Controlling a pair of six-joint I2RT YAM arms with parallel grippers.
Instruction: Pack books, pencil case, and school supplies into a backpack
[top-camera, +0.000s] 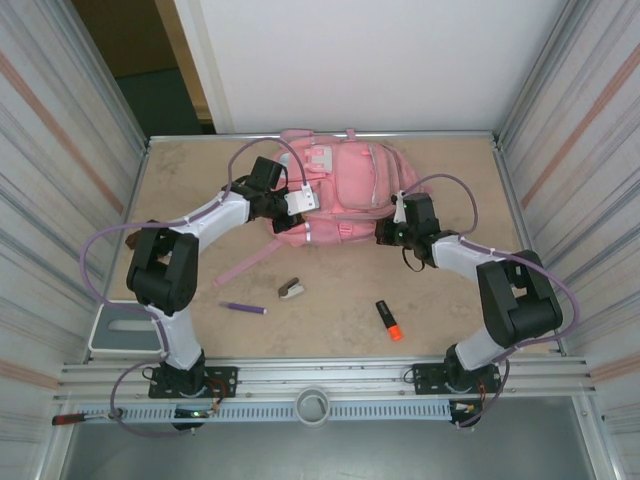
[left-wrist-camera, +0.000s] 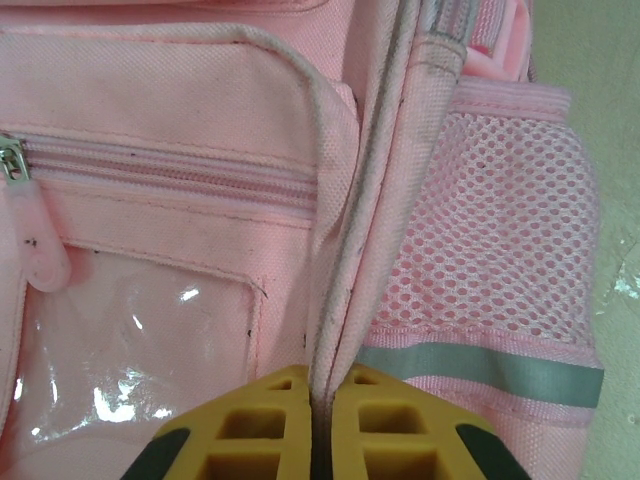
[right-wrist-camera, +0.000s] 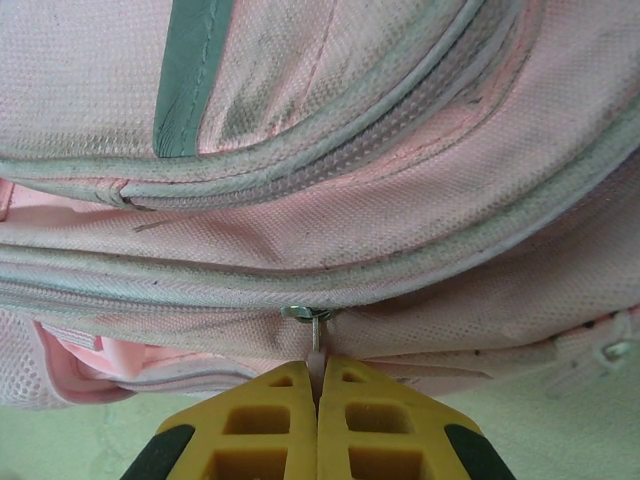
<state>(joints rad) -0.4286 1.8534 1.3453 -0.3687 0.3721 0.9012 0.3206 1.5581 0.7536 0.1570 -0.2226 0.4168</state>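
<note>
table (top-camera: 330, 330): purple pen (top-camera: 243, 308); stapler-like piece (top-camera: 291, 289); highlighter (top-camera: 389, 320) | all apart from backpack (top-camera: 345, 180)

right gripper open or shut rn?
Shut: the right gripper pinches the zipper pull on the backpack, fingers together.

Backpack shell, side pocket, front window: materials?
Backpack shell: woven pink fabric, matte, visible weave, likely polyester or nylon. Side pocket: open pink mesh, holes show. Front window: clear glossy plastic film, probably vinyl, by its glare spots.

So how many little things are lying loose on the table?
3: a purple pen on the left, a white-and-brown stapler-like piece just right of it, an orange-and-black highlighter further right. Others may be hidden.
</note>
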